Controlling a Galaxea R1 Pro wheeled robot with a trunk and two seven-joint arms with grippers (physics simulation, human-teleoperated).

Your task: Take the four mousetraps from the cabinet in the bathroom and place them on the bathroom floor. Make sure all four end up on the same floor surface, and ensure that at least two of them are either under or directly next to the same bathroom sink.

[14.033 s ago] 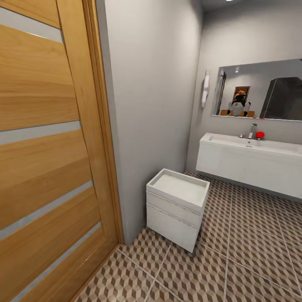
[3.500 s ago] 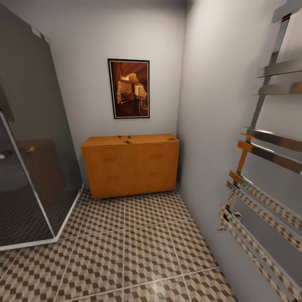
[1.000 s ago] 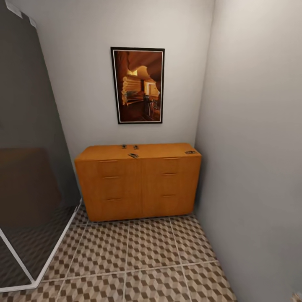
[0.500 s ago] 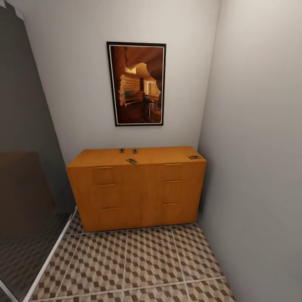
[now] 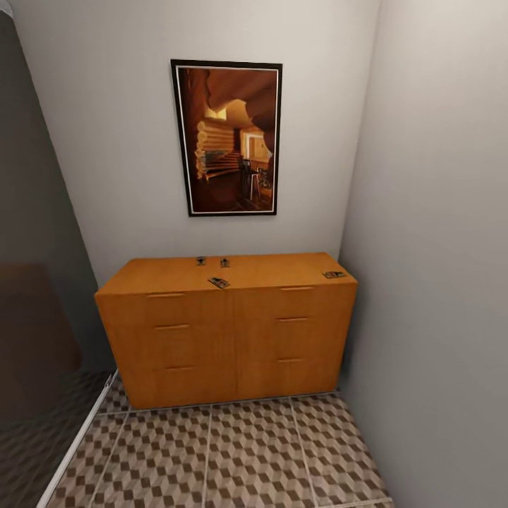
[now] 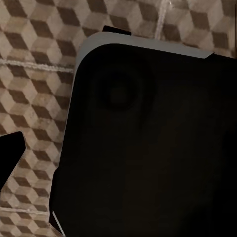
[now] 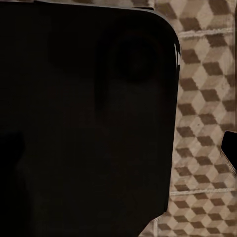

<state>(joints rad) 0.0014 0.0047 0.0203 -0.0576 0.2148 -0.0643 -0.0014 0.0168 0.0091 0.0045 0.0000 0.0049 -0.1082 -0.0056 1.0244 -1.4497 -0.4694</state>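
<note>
Four tiny flat brown mousetraps with thin wire parts lie on the smooth top of the wide, low orange-brown wooden cabinet: two near the back, one at the front edge, one at the far right. The cabinet shows six flat drawer fronts and stands on the cube-patterned tiled bathroom floor below one framed picture. Each wrist view shows a dark rounded body over the tiles, so whether either claw is wide or narrow cannot be told

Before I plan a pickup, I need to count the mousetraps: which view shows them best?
The head view. All four mousetraps lie on the cabinet top: two near the back, one near the front edge, one at the right end. Both wrist views look at floor tiles past a dark body.
</note>
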